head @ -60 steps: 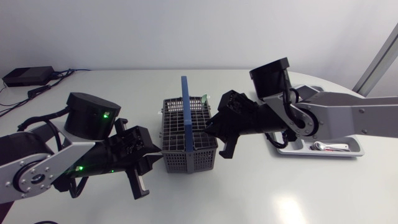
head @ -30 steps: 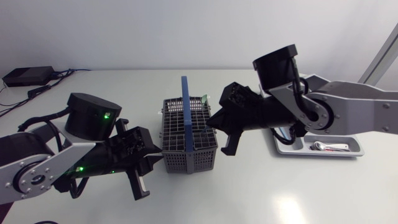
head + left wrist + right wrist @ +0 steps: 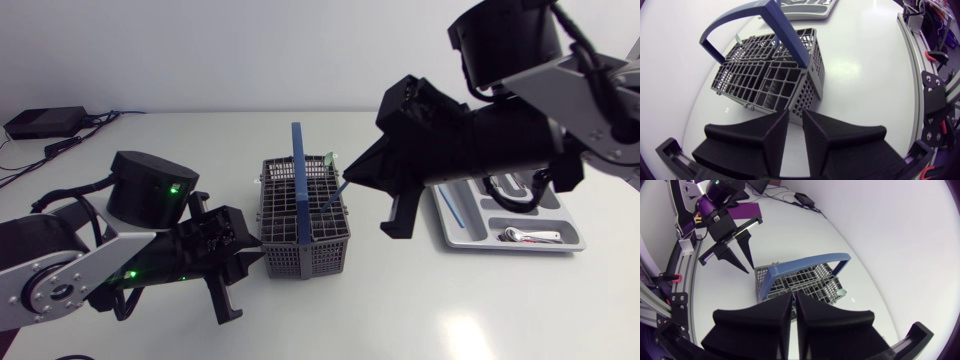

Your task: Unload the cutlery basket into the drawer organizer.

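Fingers [image 3: 775, 317] of the right gripper [image 3: 352, 182] look clenched on a thin blue utensil [image 3: 336, 197], half out of the cutlery basket [image 3: 305, 245].

The utensil's long axis runs steeply aslant. Its upper end is at the fingertips and its lower end is down in a compartment on the right arm's side of the basket's blue handle. It probably needs drawing out along that slant before it is carried to the drawer organizer [image 3: 470, 238], which lies on the worktop [image 3: 450, 300] well apart from the basket and nearer the right arm. The left gripper [image 3: 796, 114] sits at the basket's other side, fingers narrowly parted and empty.
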Robot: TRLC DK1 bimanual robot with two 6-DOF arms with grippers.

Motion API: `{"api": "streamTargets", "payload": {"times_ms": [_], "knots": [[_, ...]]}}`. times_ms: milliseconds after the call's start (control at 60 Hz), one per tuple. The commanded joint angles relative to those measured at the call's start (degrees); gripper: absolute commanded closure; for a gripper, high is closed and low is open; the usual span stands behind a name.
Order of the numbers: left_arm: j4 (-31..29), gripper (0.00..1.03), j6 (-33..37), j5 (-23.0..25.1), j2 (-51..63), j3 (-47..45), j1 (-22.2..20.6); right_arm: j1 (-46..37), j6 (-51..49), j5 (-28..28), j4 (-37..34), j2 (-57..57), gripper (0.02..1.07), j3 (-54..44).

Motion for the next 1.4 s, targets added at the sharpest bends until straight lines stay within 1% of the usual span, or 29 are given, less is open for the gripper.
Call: {"api": "streamTargets", "payload": {"times_ms": [0,100,200,300,450,650,767,900,1133,1383], "knots": [[0.0,0.82,-1.1,-0.6,-0.3,-1.4,-0.9,0.4,-0.6,0.6,-3.2,-1.9,1.02,2.8],[0.0,0.82,-1.1,-1.2,-0.3,-1.3,-1.4,-0.5,-0.5,0.5,-7.6,-3.4,1.02,5.2],[0.0,0.82,-1.1,-1.3,-0.3,-1.1,-1.4,-3.5,-0.6,-0.4,-14.4,-4.5,1.02,9.1],[0.0,0.82,-1.1,-1.5,-0.3,-1.1,-1.7,-9.3,-1.4,-4.6,-19.8,-4.5,1.02,12.6],[0.5,0.82,-1.1,-1.5,0.1,-1.1,-1.9,-17.8,-5.1,-7.9,-27.2,-2.3,1.02,16.5],[0.8,0.82,-1.1,-1.5,0.6,-1.2,-1.8,-30.1,-10.1,-11.5,-35.4,5.5,1.02,21.2],[0.9,0.82,-1.1,-1.5,0.8,-1.2,-1.9,-35.4,-12.7,-12.3,-38.0,10.0,1.02,23.1],[1.2,0.82,-1.1,-1.5,1.1,-1.4,-1.9,-39.3,-14.2,-12.5,-39.9,14.3,1.02,24.9],[1.3,0.82,-1.1,-1.5,1.3,-1.2,-1.9,-42.8,-15.2,-10.8,-42.7,21.5,1.02,29.1],[1.3,0.82,-1.1,-1.5,1.3,-1.5,-2.0,-46.2,-15.4,-9.0,-46.0,31.5,1.02,36.2]]}}
